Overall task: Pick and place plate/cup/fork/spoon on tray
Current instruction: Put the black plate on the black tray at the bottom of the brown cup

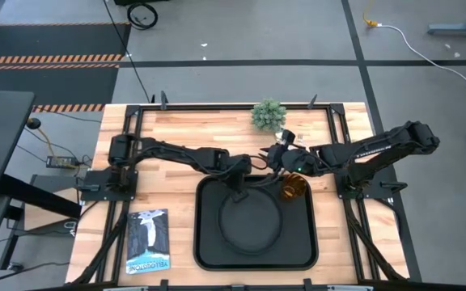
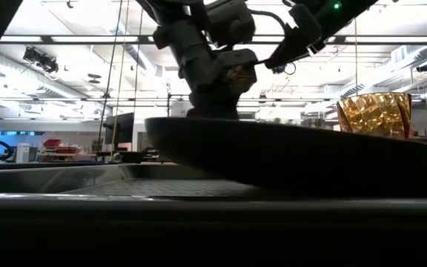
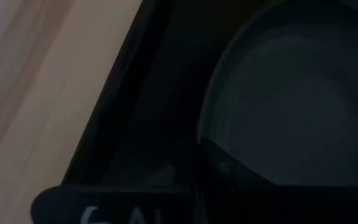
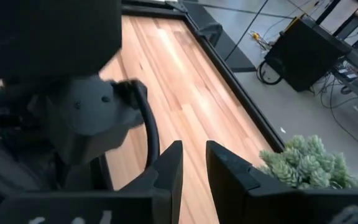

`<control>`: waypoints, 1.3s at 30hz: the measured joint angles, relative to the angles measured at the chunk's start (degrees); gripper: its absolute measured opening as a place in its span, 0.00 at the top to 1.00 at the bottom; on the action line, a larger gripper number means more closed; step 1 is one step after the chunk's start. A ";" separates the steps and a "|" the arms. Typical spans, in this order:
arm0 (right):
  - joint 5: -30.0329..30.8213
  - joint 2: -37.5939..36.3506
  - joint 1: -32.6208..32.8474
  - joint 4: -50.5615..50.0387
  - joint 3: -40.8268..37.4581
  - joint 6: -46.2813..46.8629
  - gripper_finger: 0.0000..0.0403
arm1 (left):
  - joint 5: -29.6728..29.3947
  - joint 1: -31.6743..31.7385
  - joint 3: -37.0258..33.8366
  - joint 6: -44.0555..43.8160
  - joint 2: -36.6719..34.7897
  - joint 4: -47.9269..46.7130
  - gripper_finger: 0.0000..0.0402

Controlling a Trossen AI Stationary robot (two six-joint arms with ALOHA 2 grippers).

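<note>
My tray (image 1: 205, 242) is big and stiff. In it the plate (image 1: 253, 230) hangs tilted, hard and smooth, pinched at its rim by my left claw (image 1: 239, 191). The breakable glass cup (image 1: 293, 188) sits in the tray's corner. My right claw (image 4: 193, 165) is partly open, holding nothing.

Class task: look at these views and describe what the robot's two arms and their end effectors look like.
Both arms are dark and jointed, with black cables looping near the wrists. The right arm carries a small green light. The right end effector has two dark, flat, wedge-shaped fingers. The left end effector is equally dark, with a bulky rounded wrist housing.
</note>
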 joint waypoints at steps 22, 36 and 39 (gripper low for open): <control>0.04 -0.31 0.52 4.58 -2.24 -0.46 0.81 | -1.35 -3.61 0.40 -4.54 4.26 8.23 0.96; -0.37 -0.29 0.52 5.53 -2.19 -0.55 0.81 | -2.49 -4.65 0.43 -3.82 4.70 10.08 0.70; -0.37 -0.29 0.73 5.71 -2.19 -0.30 0.81 | -2.62 -4.62 0.43 -0.12 4.36 7.46 0.65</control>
